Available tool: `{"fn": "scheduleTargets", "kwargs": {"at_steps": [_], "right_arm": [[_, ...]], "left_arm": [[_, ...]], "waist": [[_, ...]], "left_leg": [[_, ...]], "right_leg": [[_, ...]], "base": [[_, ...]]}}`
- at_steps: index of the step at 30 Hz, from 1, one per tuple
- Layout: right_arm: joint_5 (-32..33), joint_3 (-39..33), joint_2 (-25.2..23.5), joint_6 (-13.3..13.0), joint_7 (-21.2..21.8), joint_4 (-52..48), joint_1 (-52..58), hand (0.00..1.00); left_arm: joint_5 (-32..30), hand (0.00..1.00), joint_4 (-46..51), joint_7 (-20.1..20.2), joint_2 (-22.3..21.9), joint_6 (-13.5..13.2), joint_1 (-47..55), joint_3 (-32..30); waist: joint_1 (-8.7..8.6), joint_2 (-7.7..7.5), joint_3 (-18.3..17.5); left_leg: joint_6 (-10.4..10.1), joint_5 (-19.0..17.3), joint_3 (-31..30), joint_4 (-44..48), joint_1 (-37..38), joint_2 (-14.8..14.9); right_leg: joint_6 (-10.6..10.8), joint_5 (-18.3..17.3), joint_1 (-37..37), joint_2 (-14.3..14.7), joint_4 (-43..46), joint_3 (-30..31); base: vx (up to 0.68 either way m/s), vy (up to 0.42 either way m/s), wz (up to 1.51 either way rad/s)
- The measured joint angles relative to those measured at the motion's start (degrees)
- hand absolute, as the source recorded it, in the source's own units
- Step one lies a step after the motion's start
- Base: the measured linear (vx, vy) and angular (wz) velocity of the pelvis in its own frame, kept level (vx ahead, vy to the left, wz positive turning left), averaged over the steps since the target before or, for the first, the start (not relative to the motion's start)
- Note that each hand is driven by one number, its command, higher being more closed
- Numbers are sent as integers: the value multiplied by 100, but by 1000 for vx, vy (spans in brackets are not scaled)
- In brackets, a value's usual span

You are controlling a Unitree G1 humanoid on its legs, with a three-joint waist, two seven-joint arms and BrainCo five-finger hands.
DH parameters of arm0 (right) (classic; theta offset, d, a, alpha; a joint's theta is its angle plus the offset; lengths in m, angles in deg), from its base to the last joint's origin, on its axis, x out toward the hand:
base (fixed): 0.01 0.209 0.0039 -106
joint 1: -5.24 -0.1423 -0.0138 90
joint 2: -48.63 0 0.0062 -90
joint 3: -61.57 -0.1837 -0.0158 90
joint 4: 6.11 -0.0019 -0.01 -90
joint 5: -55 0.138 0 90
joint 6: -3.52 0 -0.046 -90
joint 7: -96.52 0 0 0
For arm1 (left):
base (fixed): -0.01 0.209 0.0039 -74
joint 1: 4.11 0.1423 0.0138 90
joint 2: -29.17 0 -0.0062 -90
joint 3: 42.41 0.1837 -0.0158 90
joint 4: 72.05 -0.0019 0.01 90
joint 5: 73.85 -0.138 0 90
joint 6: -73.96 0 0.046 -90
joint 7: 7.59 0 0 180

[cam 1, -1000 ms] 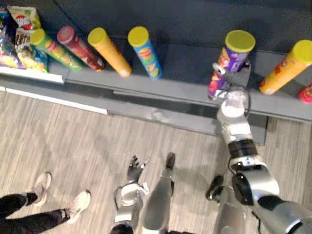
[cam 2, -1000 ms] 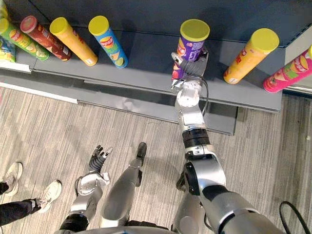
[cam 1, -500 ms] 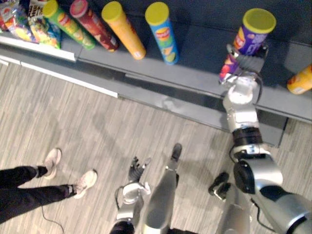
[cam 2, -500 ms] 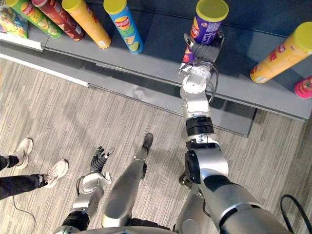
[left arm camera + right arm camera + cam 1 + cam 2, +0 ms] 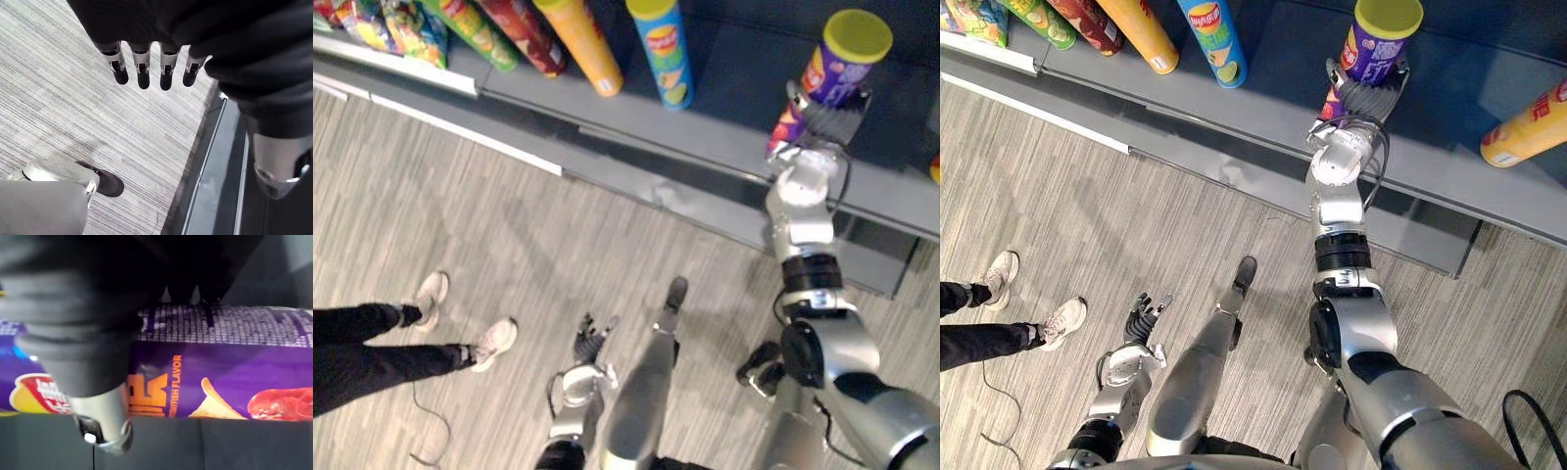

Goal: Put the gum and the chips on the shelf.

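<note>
A purple chips can point(image 5: 843, 57) with a yellow lid stands upright on the grey shelf point(image 5: 724, 132), to the right of four other cans. My right hand point(image 5: 819, 119) reaches up to it, fingers and thumb curled round its lower half. In the right wrist view the purple can point(image 5: 220, 382) lies right against the hand, the thumb point(image 5: 103, 417) across its side. My left hand point(image 5: 591, 339) hangs low over the floor, its fingers point(image 5: 142, 74) straight and holding nothing.
Blue point(image 5: 664, 49), orange point(image 5: 583, 45), red point(image 5: 525, 29) and green point(image 5: 476, 29) cans stand in a row on the shelf at left, with snack bags point(image 5: 374, 23) beyond. Another orange can point(image 5: 1528, 121) is at right. A person's legs point(image 5: 372, 345) stand at left on the wood-look floor.
The whole picture has slid, so the camera has moved. My right hand stays curled round the purple can on the shelf. The left hand hangs as before.
</note>
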Motion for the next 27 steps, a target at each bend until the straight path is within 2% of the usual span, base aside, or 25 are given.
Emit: {"fn": "scheduleTargets", "kwargs": {"at_steps": [14,27], "right_arm": [[-123,-18,256,-74,-216,-214,-73,100],[-118,-69,121,-83,-401,-487,-128,100]], "left_arm": [[1,0,13,11,-193,-1,0,19],[7,0,69,11,-193,0,-35,14]], "waist": [[112,28,2],[120,38,1]], "left_leg": [[-18,-33,-58,135,-270,-26],[-26,-49,-25,266,-419,-29]], "right_leg": [[-42,-100,-248,-50,194,-31],[-54,-106,-376,-61,253,3]], "base": [[17,-46,3],[27,-37,-1]]}}
